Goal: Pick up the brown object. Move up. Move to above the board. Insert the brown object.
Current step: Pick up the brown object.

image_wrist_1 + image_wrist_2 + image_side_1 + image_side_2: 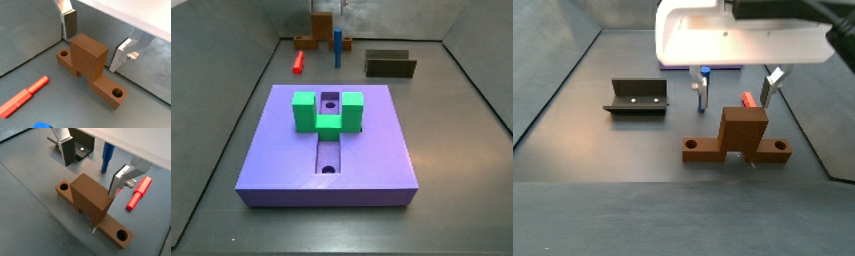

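The brown object [736, 143] lay flat on the grey floor [593, 200], with its long bar across the view and its upright block standing at the middle, so the block was the natural part to grasp. The gripper [735, 88] hung just above and behind this block, and its two silver fingers [69, 22] were spread apart, one on each side, with empty space between them; in both wrist views no pad touched the block, so the pincer was open and held nothing. I judge that it was placed like this so it could come down around the block and close on its two flat faces. The board [265, 160] lay well apart from the brown object, nearer the camera in a side view, with the green U-shaped block [329, 112] sitting over its long groove, where the insertion would happen. A red peg [137, 192] lay and a blue peg [105, 157] stood near the gripper, and the fixture [637, 96] stood to the side, so the descent needed care not to touch them.
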